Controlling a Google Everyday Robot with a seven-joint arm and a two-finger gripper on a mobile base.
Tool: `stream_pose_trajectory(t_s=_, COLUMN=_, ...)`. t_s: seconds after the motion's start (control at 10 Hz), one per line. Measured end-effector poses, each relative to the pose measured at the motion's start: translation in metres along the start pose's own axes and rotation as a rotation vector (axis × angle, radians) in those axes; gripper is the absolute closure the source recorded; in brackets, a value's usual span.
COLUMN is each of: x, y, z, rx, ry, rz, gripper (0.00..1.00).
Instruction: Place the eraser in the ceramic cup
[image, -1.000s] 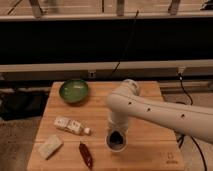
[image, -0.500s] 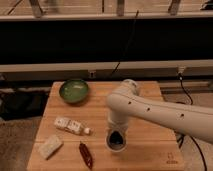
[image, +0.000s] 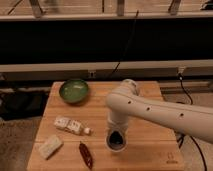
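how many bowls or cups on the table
2: green bowl back left, ceramic cup front centre, directly under the claw. The arm could hide another.

ceramic cup (image: 110, 146): small, round, white w/ dark inside, stands upright at front-centre of the wooden table (image: 150, 156). gripper (image: 116, 136) is directly over its mouth, above the rim.

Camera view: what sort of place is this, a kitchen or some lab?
Probably a robot test lab: a wooden table beside metal rails and trailing cables, holding a green bowl, with the arm's gripper above the ceramic cup.
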Motion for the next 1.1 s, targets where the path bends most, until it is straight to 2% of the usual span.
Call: stream_pose_trajectory(t_s=1.1, x=0.0000, y=-0.0017, z=0.0013, rx=0.002, ry=-0.011, rz=-0.031, gripper=1.00)
